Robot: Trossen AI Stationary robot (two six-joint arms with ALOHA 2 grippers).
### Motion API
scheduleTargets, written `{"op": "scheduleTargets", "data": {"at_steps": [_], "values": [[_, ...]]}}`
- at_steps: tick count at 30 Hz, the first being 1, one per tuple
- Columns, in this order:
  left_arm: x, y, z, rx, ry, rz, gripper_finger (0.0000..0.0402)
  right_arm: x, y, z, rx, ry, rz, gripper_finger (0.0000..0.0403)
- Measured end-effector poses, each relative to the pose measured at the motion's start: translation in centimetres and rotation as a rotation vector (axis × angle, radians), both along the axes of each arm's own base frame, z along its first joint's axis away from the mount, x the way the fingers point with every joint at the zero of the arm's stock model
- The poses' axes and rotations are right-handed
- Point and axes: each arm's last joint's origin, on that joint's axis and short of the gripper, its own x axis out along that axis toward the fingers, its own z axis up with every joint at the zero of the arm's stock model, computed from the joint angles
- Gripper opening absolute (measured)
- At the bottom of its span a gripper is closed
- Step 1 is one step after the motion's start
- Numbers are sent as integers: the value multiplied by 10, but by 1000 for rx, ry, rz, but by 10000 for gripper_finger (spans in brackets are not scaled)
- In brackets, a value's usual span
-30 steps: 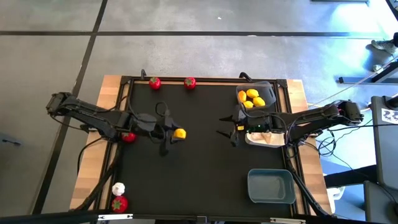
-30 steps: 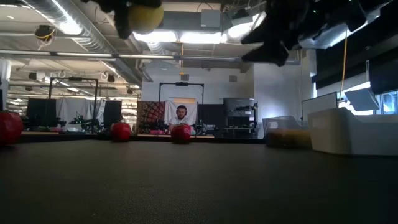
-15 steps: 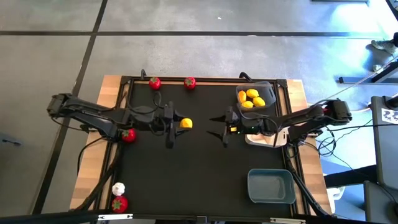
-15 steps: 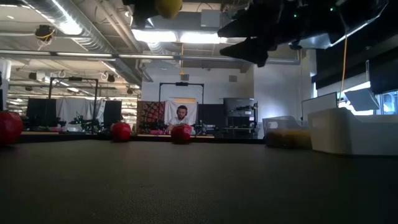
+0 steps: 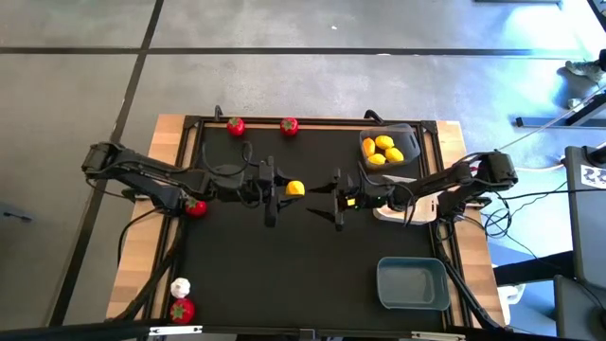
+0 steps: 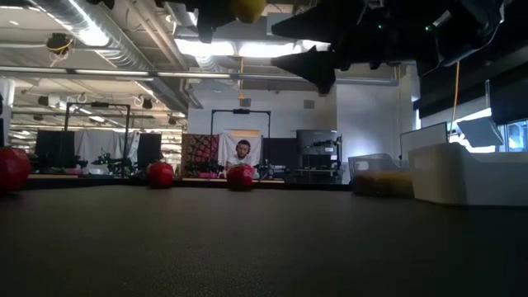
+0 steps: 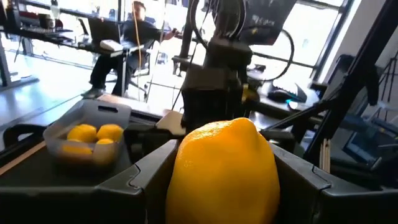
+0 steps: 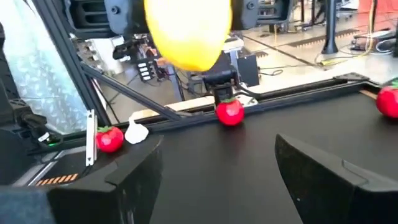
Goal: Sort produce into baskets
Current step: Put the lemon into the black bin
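My left gripper (image 5: pixel 287 189) is shut on a yellow lemon (image 5: pixel 295 188) high above the middle of the black table. The lemon fills the left wrist view (image 7: pixel 224 171). My right gripper (image 5: pixel 327 199) stands open just to the lemon's right, pointing level at it. In the right wrist view the lemon (image 8: pixel 188 31) hangs beyond the spread fingers (image 8: pixel 124 180). A grey basket (image 5: pixel 409 134) at the far right holds several lemons. Red fruits lie on the table at the far edge (image 5: pixel 236 126) (image 5: pixel 290 124) and at the left (image 5: pixel 196 206). My left gripper pinches the lemon's two opposite sides (image 7: pixel 180 168) between its two fingers. The fingers (image 7: pixel 146 174) lie level and come from the table's left. The lemon is lifted clear of the table, its far end sticking out past the fingertips.
A white basket (image 5: pixel 418 216) sits partly under my right arm. A blue-grey basket (image 5: pixel 383 284) stands at the near right. A white garlic bulb (image 5: pixel 180 286) and a red fruit (image 5: pixel 181 310) lie at the near left corner. A person (image 6: pixel 240 154) sits in the room beyond.
My left gripper has carried the lemon toward the table's right edge and tipped up to level. My right gripper has gone toward the table's left, toward the lemon, and tipped up to level as well. The gap between the two has narrowed.
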Motion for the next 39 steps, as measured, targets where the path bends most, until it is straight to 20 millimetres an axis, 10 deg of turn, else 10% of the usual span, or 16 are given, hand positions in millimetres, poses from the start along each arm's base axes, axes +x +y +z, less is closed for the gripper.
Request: {"op": "scheduleTargets", "data": {"at_steps": [16,28,39], "values": [[26,-1,-22,-39,-55,19,207,7,2,15,-55,-112,14,297],[27,-1,-24,-38,-61,24,207,10,2,19,-77,-114,12,132],[26,-1,-23,-38,-60,22,269,10,2,18,-93,-92,14,146]]}}
